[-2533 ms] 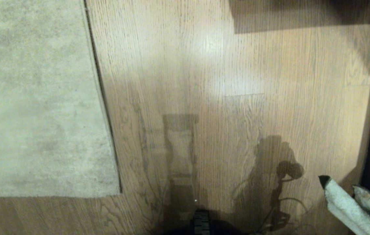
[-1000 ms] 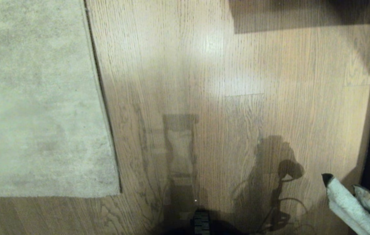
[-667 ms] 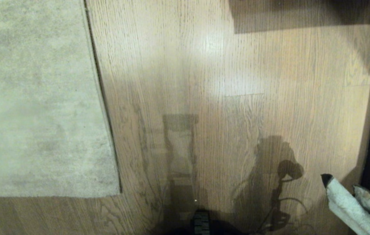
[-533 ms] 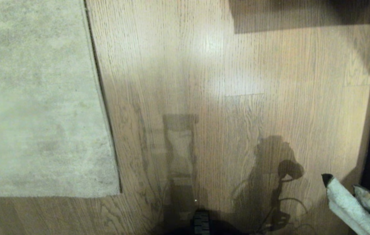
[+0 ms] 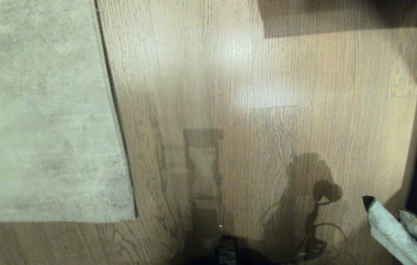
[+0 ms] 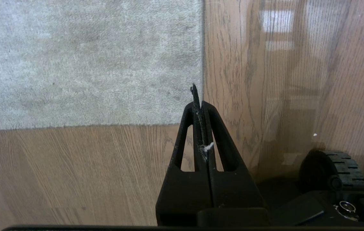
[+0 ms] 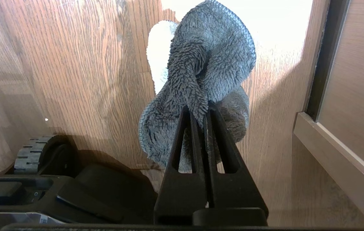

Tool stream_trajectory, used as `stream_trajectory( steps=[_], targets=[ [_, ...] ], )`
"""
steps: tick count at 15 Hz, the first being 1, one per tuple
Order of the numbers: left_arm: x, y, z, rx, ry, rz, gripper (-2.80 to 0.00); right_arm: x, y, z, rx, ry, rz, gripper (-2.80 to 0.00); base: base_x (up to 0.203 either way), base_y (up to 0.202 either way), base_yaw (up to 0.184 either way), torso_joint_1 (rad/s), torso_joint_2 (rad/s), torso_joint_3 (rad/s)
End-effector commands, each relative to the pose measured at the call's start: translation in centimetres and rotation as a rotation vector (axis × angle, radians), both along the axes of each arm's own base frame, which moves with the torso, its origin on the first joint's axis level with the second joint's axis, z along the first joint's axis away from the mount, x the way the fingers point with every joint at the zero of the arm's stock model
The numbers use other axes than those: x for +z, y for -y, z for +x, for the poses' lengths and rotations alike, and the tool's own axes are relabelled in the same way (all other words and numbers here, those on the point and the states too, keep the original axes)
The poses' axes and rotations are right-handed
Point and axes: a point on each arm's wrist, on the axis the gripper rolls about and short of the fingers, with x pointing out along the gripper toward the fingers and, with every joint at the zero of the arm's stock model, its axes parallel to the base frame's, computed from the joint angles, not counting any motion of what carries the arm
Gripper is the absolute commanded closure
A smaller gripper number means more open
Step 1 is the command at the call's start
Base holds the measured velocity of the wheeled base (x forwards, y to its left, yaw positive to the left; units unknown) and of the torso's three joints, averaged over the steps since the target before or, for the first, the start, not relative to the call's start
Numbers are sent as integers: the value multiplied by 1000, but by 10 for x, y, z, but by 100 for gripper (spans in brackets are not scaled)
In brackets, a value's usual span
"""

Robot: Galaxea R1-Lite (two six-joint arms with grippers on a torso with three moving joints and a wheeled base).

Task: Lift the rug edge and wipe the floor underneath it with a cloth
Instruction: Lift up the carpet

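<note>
Cloth [image 7: 201,73] pinched in closed right end effector [image 7: 201,110], left end effector [image 6: 201,104] closed, empty, above floor [image 6: 72,166]

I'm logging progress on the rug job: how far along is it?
Done: the right gripper is shut on the cloth, held above the floor. In hand: nothing more; the left gripper is shut and empty near the rug corner. Left: the rug edge lies flat, so lifting it and wiping underneath are both still to do.

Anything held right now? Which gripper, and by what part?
The right gripper is shut on the cloth, pinching a bunched fold near its middle; the rest hangs free. The left gripper is shut and holds nothing.
</note>
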Motion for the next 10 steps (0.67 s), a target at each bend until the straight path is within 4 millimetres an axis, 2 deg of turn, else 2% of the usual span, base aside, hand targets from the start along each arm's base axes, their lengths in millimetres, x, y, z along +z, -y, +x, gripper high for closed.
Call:
stream_trajectory(
  steps=[1, 10],
  targets=[
    [0, 0, 0, 0, -2, 1, 0, 0, 0, 0, 0, -3, -1, 0, 0, 0, 0, 0, 0, 0],
    [0, 0, 0, 0, -2, -1, 0, 0, 0, 0, 0, -1, -1, 0, 0, 0, 0, 0, 0, 0]
  ],
)
